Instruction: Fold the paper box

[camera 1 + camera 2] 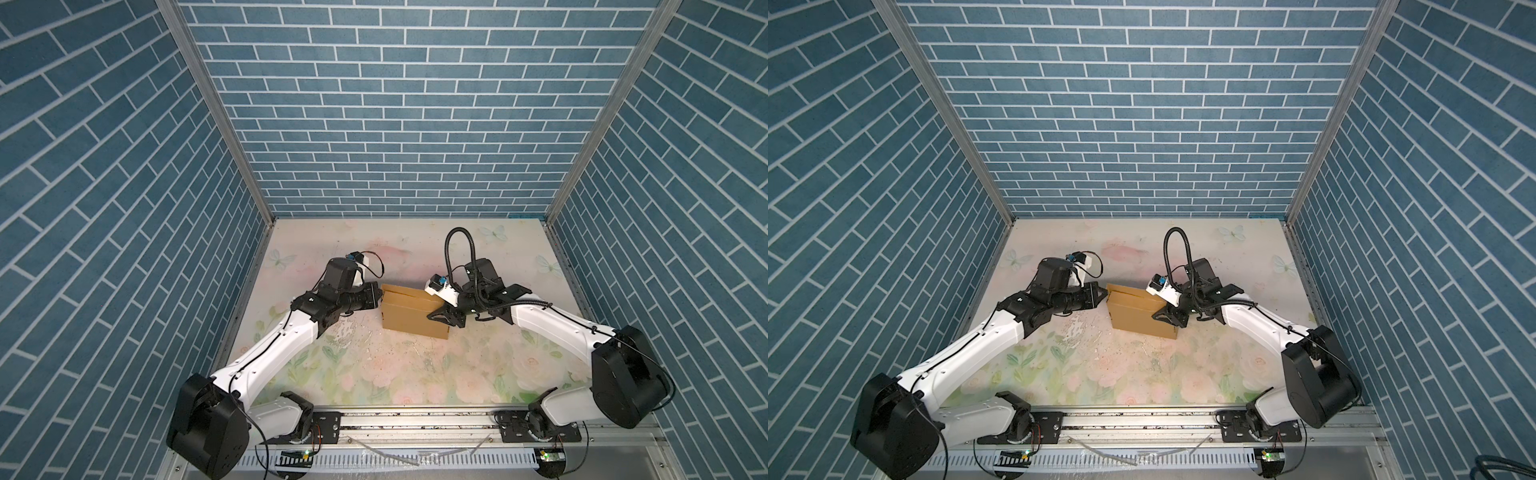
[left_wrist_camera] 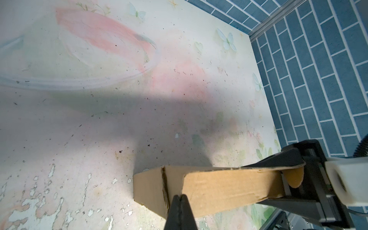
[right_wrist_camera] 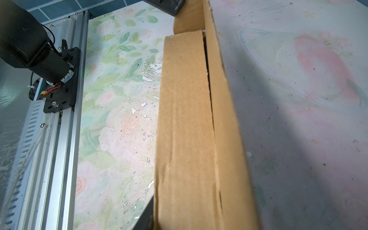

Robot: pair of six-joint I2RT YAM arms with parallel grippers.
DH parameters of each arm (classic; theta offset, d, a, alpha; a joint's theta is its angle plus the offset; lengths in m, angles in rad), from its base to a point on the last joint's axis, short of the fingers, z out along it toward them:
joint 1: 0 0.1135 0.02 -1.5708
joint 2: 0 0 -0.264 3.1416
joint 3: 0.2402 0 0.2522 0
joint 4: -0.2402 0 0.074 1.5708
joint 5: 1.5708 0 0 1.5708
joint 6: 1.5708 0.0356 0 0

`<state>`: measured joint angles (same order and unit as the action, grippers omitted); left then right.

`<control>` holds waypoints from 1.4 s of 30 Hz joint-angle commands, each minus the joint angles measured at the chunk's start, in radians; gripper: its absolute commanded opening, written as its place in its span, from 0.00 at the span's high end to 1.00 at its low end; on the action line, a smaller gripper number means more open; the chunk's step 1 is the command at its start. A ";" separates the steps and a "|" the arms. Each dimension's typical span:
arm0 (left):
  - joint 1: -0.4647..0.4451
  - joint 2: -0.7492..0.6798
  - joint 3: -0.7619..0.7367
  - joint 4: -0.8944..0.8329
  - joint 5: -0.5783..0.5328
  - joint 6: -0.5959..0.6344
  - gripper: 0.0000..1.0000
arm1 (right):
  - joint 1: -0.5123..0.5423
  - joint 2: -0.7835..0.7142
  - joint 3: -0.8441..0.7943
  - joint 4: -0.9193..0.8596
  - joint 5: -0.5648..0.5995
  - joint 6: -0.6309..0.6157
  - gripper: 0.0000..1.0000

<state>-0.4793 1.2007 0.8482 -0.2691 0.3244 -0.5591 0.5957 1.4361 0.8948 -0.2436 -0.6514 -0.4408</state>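
box: paper box [image 1: 411,313] sits mid desk [image 1: 374,374], pinned btw both tools, prob so it can't slide while u tuck flaps.
left tool [image 1: 379,300]: tips together, nose up against the box's left end.
right tool [image 1: 442,319]: clamped on the right end, rounded tab [image 2: 294,177] poking out beside it.
in the way: nothing else near imo, just a seam [image 3: 208,79] gaping open.

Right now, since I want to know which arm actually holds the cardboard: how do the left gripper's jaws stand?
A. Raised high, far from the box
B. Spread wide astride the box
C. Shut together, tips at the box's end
C: in the left wrist view the left gripper has its two fingers pressed together with nothing between them, the tips right at one end of the paper box.
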 commanded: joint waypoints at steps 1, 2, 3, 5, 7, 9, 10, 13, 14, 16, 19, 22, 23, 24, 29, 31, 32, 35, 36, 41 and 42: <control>-0.012 0.001 -0.009 -0.050 -0.034 0.025 1.00 | 0.004 -0.019 -0.033 -0.040 0.032 0.014 0.85; -0.015 0.001 -0.011 -0.052 -0.036 0.025 1.00 | 0.004 -0.019 -0.033 -0.039 0.032 0.014 0.85; -0.018 0.001 -0.010 -0.055 -0.041 0.028 1.00 | 0.004 -0.019 -0.033 -0.039 0.032 0.014 0.85; -0.023 0.001 -0.011 -0.061 -0.051 0.032 1.00 | 0.003 -0.019 -0.033 -0.039 0.033 0.016 0.85; -0.025 0.000 -0.013 -0.062 -0.053 0.035 1.00 | 0.005 -0.020 -0.033 -0.040 0.033 0.016 0.85; -0.027 0.002 -0.015 -0.065 -0.060 0.037 1.00 | 0.004 -0.021 -0.031 -0.040 0.033 0.017 0.85; -0.030 0.001 -0.017 -0.064 -0.060 0.037 1.00 | 0.004 -0.020 -0.031 -0.042 0.033 0.017 0.85; -0.033 -0.003 -0.026 -0.062 -0.067 0.037 1.00 | 0.004 -0.022 -0.031 -0.042 0.033 0.020 0.85; -0.035 -0.002 -0.028 -0.062 -0.071 0.037 1.00 | 0.003 -0.022 -0.031 -0.043 0.034 0.021 0.85; -0.038 -0.003 -0.033 -0.061 -0.077 0.038 1.00 | 0.004 -0.025 -0.032 -0.044 0.033 0.024 0.83; -0.041 0.000 -0.038 -0.064 -0.085 0.039 1.00 | 0.004 -0.029 -0.033 -0.046 0.036 0.024 0.81; -0.044 0.000 -0.041 -0.064 -0.093 0.041 1.00 | 0.004 -0.034 -0.036 -0.044 0.038 0.024 0.77; -0.045 0.000 -0.041 -0.064 -0.092 0.042 1.00 | 0.003 -0.035 -0.036 -0.045 0.038 0.026 0.76; -0.046 0.000 -0.041 -0.063 -0.093 0.041 1.00 | 0.004 -0.037 -0.036 -0.043 0.039 0.026 0.75; -0.048 0.003 -0.042 -0.061 -0.095 0.042 1.00 | 0.004 -0.040 -0.039 -0.040 0.039 0.032 0.70; -0.051 0.006 -0.046 -0.056 -0.097 0.039 1.00 | 0.004 -0.043 -0.040 -0.040 0.039 0.031 0.68; -0.052 0.007 -0.047 -0.055 -0.096 0.038 1.00 | 0.005 -0.045 -0.043 -0.039 0.040 0.032 0.68; -0.056 0.009 -0.048 -0.049 -0.102 0.036 1.00 | 0.004 -0.049 -0.048 -0.037 0.039 0.030 0.72; -0.056 0.010 -0.047 -0.048 -0.105 0.037 1.00 | 0.004 -0.049 -0.048 -0.038 0.038 0.030 0.74; -0.056 0.024 -0.041 -0.040 -0.111 0.033 1.00 | 0.004 -0.048 -0.050 -0.038 0.033 0.025 0.80; -0.056 0.027 -0.040 -0.037 -0.111 0.033 1.00 | 0.004 -0.048 -0.051 -0.038 0.032 0.024 0.80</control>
<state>-0.5308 1.2026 0.8257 -0.2695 0.2424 -0.5304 0.5957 1.4063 0.8757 -0.2481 -0.6289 -0.4229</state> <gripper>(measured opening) 0.051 0.402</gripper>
